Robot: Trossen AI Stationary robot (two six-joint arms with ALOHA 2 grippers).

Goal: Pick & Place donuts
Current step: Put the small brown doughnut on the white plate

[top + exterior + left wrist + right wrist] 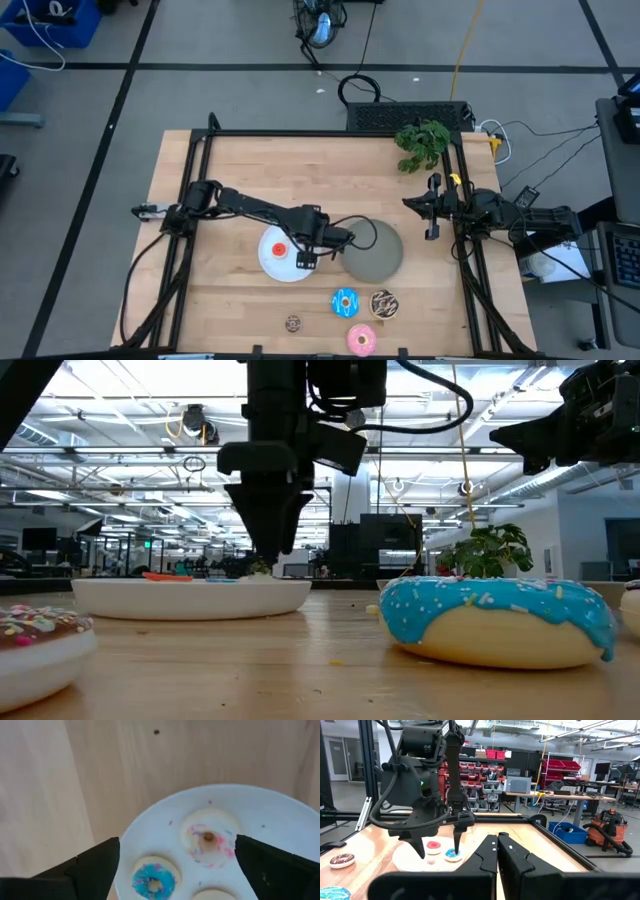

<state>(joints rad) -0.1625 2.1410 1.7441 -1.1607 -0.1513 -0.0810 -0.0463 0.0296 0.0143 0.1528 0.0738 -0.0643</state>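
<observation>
Three tiny donuts lie flat on the white plate (pixel 272 262): whitish-pink (pixel 209 838), blue (pixel 154 881) and red (pixel 279 249). My left gripper (pixel 177 870) hovers over the plate, open and empty, fingers pointing down and astride the donuts without touching them. The tiny brown donut (pixel 293 323), the blue-iced donut (pixel 345 302), the chocolate sprinkled donut (pixel 383 304) and the pink-iced donut (pixel 361 340) lie flat on the table near its front edge. My right gripper (pixel 432 212) waits shut at the table's right, above the wood.
The grey plate (pixel 375 252) lies right of the white plate, under the left arm's cable. A green plant (pixel 422 143) stands at the far right corner. Black frame rails (pixel 200 150) run along the table's left, far and right sides.
</observation>
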